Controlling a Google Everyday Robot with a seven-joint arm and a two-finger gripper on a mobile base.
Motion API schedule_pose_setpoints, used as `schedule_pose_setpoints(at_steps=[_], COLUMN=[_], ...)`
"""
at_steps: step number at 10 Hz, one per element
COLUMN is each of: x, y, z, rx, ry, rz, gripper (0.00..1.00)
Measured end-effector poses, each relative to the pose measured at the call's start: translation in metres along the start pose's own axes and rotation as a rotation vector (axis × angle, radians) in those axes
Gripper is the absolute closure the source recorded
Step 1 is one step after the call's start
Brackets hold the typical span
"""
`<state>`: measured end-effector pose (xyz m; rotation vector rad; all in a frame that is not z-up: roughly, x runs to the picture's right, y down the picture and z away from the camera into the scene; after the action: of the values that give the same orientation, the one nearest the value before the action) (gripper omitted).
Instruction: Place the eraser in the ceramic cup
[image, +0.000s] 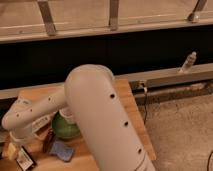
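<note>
Arm: The robot's broad white arm (100, 125) fills the middle of the frame. Its forearm runs down and to the left over a wooden table (127, 107).
Gripper: The gripper (13, 148) sits low at the left edge of the frame, at the end of the wrist and close over the tabletop. It is partly cut off there, and whether it is spread or pressed together cannot be told.
Eraser: The eraser (25, 160), a flat bar with a white face and a dark edge, lies on the table just beside the gripper, to its right and slightly nearer the camera. Whether the two touch cannot be told.
Ceramic cup: The ceramic cup (66, 114) shows only as a pale shape, well to the gripper's right and farther back. It is largely hidden by the arm.
Green bowl: The green bowl (64, 129) stands right of the gripper, just in front of the cup, partly under the arm.
Blue-grey pad: The blue-grey pad (61, 150) lies flat to the right of the eraser, in front of the bowl.
Reddish-brown item: A reddish-brown item (49, 140) stands between the gripper and the bowl; what it is cannot be told.
Background: A small bottle (189, 62) stands on a ledge (165, 77) far to the gripper's right. A dark cable (145, 97) hangs by the table's right edge.
</note>
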<state>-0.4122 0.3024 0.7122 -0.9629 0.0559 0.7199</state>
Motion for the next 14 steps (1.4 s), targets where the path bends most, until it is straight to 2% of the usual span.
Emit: schedule_pose_setpoints(at_steps=[3, 5, 6, 7, 9, 10, 12, 13, 14], x=[-0.003, -0.007, -0.010, -0.014, -0.020, -0.024, -0.029, -0.031, -0.032], y=[0.013, 0.022, 0.026, 0.025, 0.020, 0.009, -0.013, -0.023, -0.025], z=[0.008, 0.010, 0.012, 0.013, 0.013, 0.016, 0.024, 0.033, 0.039], rx=[-0.011, 0.020, 0.055, 0.144, 0.288, 0.325, 0.328, 0.315, 0.285], ry=[0.010, -0.007, -0.025, -0.051, -0.097, -0.106, -0.112, -0.108, -0.113], rz=[-0.028, -0.063, -0.081, -0.091, -0.092, -0.085, -0.065, -0.052, -0.041], gripper=[0.24, 0.24, 0.24, 0.24, 0.24, 0.24, 0.24, 0.24, 0.24])
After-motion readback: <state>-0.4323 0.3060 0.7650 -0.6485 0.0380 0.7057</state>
